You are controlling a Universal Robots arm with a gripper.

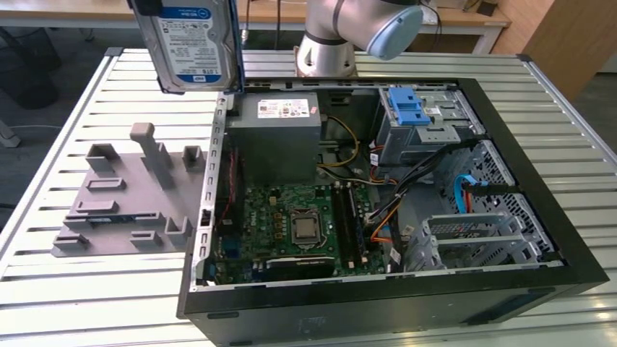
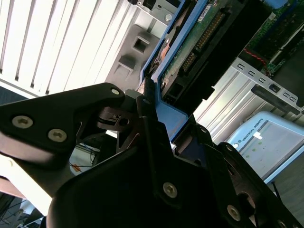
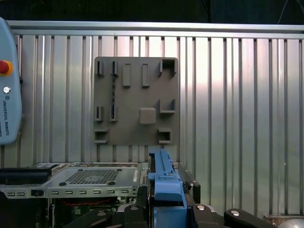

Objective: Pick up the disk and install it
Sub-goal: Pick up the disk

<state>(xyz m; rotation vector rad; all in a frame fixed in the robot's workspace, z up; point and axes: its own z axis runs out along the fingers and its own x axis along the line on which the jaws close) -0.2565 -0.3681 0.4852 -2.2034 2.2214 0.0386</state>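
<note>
My gripper (image 2: 164,114) is clamped on the disk (image 1: 193,43), held above the table (image 1: 58,303). Beneath sits a grey fixture plate (image 1: 121,199), just beside the open computer case (image 1: 386,307).

A white slatted metal table (image 1: 68,289) stood on a dark grey floor (image 1: 27,155); behind it were a wooden desk (image 1: 463,18) and a wooden panel (image 1: 568,43).

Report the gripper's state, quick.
Gripper: shut on the disk, clamped on its blue bracket, with the disk held in the air beside the open computer case.
</note>
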